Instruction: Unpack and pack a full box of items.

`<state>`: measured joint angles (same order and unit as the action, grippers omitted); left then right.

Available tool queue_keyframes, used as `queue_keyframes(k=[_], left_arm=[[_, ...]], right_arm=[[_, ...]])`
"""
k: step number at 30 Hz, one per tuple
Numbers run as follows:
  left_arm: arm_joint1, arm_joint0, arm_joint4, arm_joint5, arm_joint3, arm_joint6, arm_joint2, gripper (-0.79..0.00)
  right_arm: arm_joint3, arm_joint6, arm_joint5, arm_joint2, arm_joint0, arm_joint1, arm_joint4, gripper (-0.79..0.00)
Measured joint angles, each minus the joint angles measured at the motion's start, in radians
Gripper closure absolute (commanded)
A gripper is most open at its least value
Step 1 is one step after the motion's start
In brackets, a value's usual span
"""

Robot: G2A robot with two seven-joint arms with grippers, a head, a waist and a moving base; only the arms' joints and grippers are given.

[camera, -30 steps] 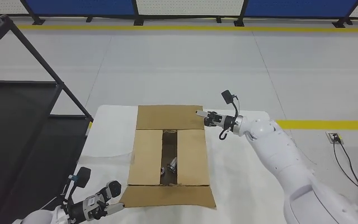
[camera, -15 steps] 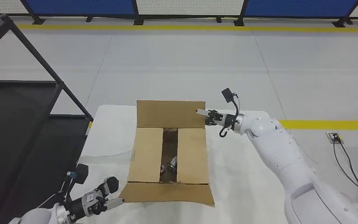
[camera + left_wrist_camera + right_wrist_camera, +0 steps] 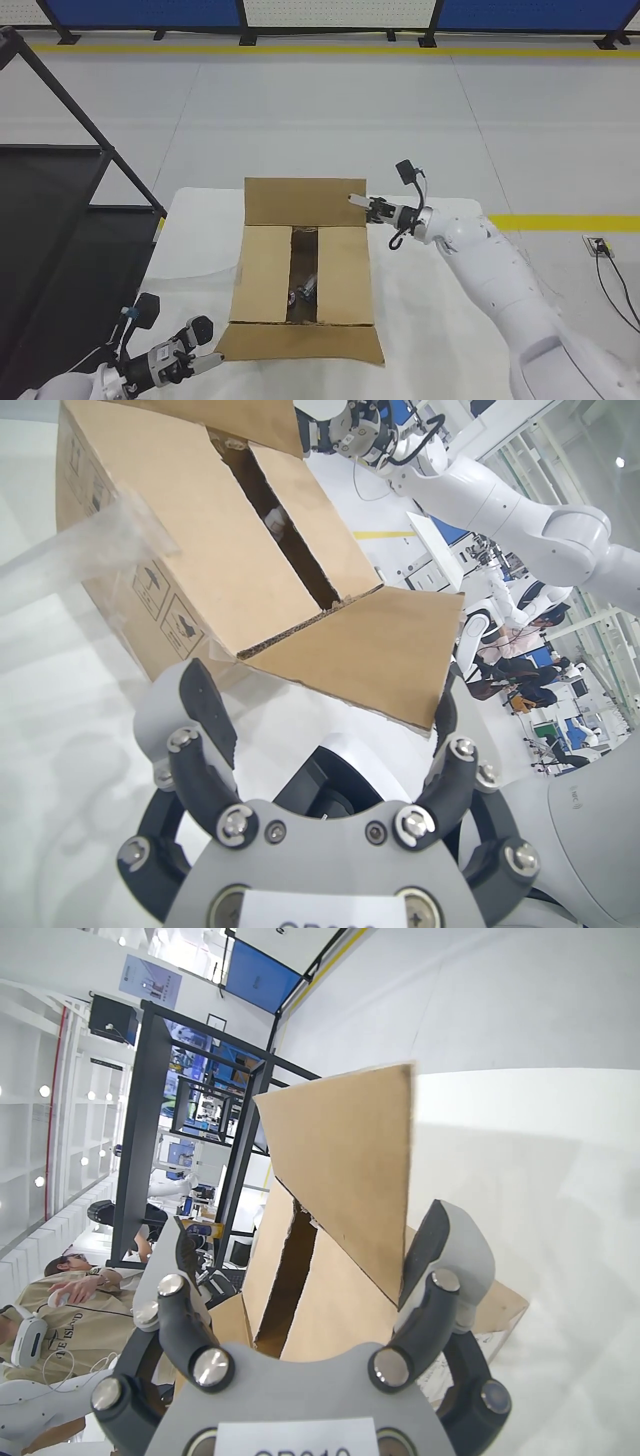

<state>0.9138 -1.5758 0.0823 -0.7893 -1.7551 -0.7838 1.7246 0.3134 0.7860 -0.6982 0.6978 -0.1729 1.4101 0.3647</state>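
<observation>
A table (image 3: 200,250) draped in white cloth stands on a pale grey floor, and one cardboard box (image 3: 345,285) sits in the middle of it. Nearest the robot, the left gripper (image 3: 320,700) hovers low at the table's near edge with its two fingers spread wide, holding nothing. The corner of the near flap (image 3: 300,345) lies between them, folded outward. Of the box's four flaps, the two long flaps (image 3: 260,275) are folded down over the top, leaving one narrow gap (image 3: 303,265) between them. Through the gap a few small items (image 3: 304,291) show at the bottom, too small to count. Beyond these the far flap (image 3: 305,203) is opened outward. At its right corner sits the right gripper (image 3: 307,1228), fingers also wide apart, the flap's corner between them and just against one pad, not clamped. To the left of the table stands one black metal frame (image 3: 100,170). Farthest off, a yellow line (image 3: 300,48) crosses the floor before blue panels (image 3: 140,12).
</observation>
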Motion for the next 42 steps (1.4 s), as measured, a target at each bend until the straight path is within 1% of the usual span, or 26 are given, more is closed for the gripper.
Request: queue_keyframes(k=[3, 8, 12, 15, 19, 26, 31, 34, 38, 42], left_arm=[[0.0, -0.008, 0.015, 0.006, -0.016, 0.026, 0.004, -0.785], [0.002, -0.013, 0.041, 0.033, -0.042, 0.087, 0.011, -0.785], [0.006, -0.014, 0.085, 0.073, -0.072, 0.149, 0.011, -0.785], [0.007, -0.015, 0.111, 0.081, -0.093, 0.164, 0.003, -0.785], [0.004, -0.022, 0.171, 0.068, -0.09, 0.154, 0.01, -0.785], [-0.014, -0.067, 0.25, -0.023, -0.04, 0.033, 0.061, -0.785], [-0.024, -0.088, 0.281, -0.042, -0.033, -0.033, 0.07, -0.785], [-0.027, -0.084, 0.319, -0.021, -0.039, -0.049, 0.061, -0.785], [-0.026, -0.067, 0.404, 0.025, -0.056, -0.036, 0.018, -0.785], [-0.028, -0.053, 0.441, 0.03, -0.052, -0.039, -0.013, -0.785]], right_arm=[[0.032, 0.027, -0.033, 0.021, -0.012, -0.016, 0.007, -0.785], [0.088, 0.09, -0.057, 0.061, -0.026, -0.044, 0.021, -0.785], [0.135, 0.137, -0.051, 0.086, -0.035, -0.068, 0.009, -0.785], [0.18, 0.152, -0.036, 0.102, -0.046, -0.085, -0.016, -0.785], [0.253, 0.159, -0.009, 0.12, -0.074, -0.106, -0.053, -0.785], [0.39, 0.158, 0.055, 0.158, -0.133, -0.14, -0.117, -0.785], [0.469, 0.158, 0.098, 0.184, -0.166, -0.158, -0.147, -0.785], [0.505, 0.158, 0.12, 0.195, -0.182, -0.165, -0.16, -0.785], [0.539, 0.157, 0.141, 0.208, -0.199, -0.171, -0.171, -0.785], [0.558, 0.157, 0.153, 0.22, -0.21, -0.176, -0.18, -0.785]])
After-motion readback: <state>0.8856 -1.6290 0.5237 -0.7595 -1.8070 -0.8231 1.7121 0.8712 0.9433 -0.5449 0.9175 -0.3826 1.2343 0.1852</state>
